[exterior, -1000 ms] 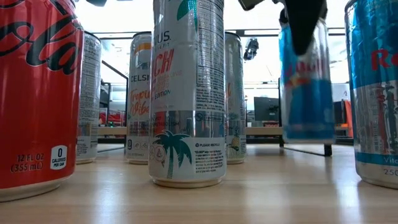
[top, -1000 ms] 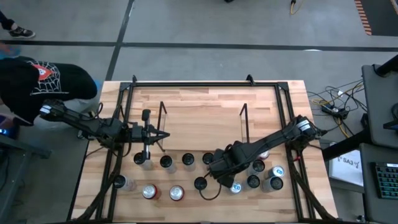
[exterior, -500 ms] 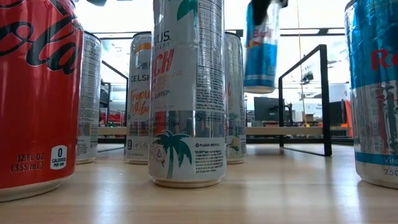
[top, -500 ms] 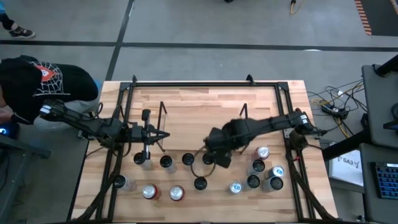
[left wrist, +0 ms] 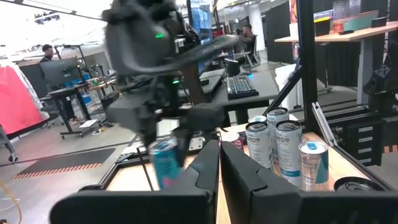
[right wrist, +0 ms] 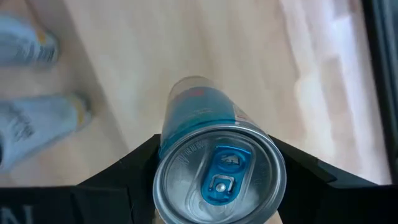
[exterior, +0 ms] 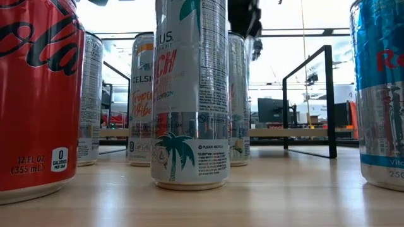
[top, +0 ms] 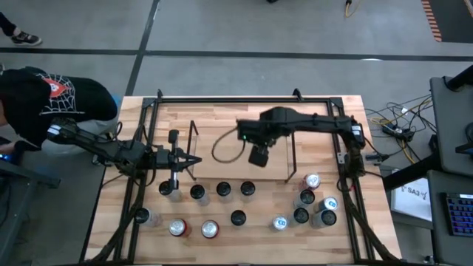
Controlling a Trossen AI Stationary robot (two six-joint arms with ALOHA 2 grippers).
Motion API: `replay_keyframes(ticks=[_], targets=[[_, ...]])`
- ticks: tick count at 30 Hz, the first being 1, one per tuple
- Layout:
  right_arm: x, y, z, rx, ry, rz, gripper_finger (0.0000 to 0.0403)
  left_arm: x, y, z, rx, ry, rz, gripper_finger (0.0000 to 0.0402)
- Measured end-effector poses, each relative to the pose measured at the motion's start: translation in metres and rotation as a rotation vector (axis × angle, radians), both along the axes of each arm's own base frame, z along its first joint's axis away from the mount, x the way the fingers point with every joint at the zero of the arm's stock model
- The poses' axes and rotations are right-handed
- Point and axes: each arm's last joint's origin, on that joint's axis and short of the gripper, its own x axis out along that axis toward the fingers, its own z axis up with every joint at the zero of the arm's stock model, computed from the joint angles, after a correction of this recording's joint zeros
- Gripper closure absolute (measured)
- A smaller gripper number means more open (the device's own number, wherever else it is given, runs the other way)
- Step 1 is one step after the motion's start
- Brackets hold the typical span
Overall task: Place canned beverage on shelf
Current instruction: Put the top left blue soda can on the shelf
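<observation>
Blue-sided and silver-topped, the can (right wrist: pixel 214 165) sits clamped between the two dark fingers of the right gripper (top: pixel 259 156), lifted clear of the table (top: pixel 222 122). Seen from the left wrist, that same can hangs below the gripper's black body, upright. The right gripper hovers over the shelf (top: pixel 240 144), between its two thin black wire end frames and nearer the right-hand one. Directly beneath the held can lies bare light wood. Toward the table's front edge from this gripper stands a row of cans (top: pixel 222 190), with a cluster of more cans (top: pixel 310 203) off to its right side. The left gripper (top: pixel 194 161) waits with its fingers pressed together, empty, well to the left of the right gripper, beside the shelf's left end frame.
</observation>
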Motion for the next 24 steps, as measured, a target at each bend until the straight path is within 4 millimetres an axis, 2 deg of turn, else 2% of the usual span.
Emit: replay_keyframes(ticks=[5,9,24], targets=[[0.004,-0.024,0.002,-0.023,-0.064,0.004,0.0175,0.0,0.0,0.0,0.003,0.0,0.0,0.0402],[0.004,-0.035,0.002,-0.028,-0.07,0.0,0.0175,0.0,0.0,0.0,0.004,0.0,0.0,0.0402],[0.003,-0.035,-0.014,0.019,-0.013,-0.001,0.0175,0.0,0.0,0.0,0.004,0.0,0.0,0.0402]])
